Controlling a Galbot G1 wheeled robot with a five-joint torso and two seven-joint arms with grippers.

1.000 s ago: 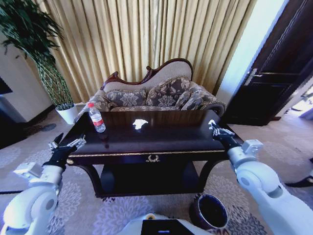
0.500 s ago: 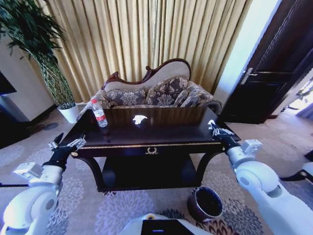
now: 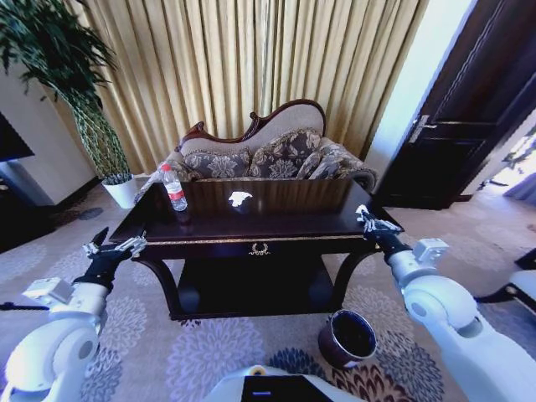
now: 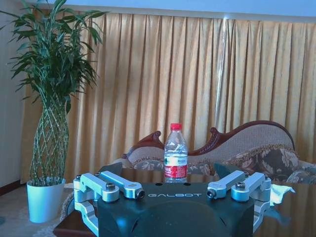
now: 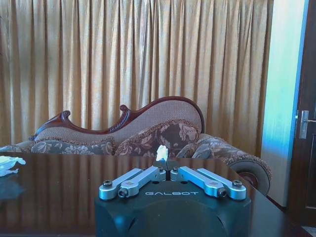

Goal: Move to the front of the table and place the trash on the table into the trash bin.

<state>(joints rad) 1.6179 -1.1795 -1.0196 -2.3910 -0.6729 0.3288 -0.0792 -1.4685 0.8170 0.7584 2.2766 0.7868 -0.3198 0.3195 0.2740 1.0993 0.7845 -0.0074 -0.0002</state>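
The near-black table (image 3: 251, 226) stands ahead of me. A clear water bottle (image 3: 174, 192) (image 4: 175, 153) with a red cap stands upright near its far left corner. A crumpled white paper scrap (image 3: 239, 198) (image 5: 8, 165) (image 4: 279, 193) lies at the far middle. The dark trash bin (image 3: 347, 337) sits on the carpet by the table's front right leg. My left gripper (image 3: 113, 249) (image 4: 171, 192) hangs open off the table's front left corner. My right gripper (image 3: 368, 220) (image 5: 165, 171) hovers at the front right corner, shut on a small white paper scrap (image 5: 162, 152).
A patterned sofa (image 3: 268, 155) stands right behind the table, before gold curtains. A potted plant in a white pot (image 3: 121, 191) is at the left, a dark door (image 3: 469, 126) at the right. Patterned carpet (image 3: 209, 352) lies between me and the table.
The whole view has pulled back: the table looks farther and smaller, and more of the bin and carpet shows. Both arms keep the same pose.
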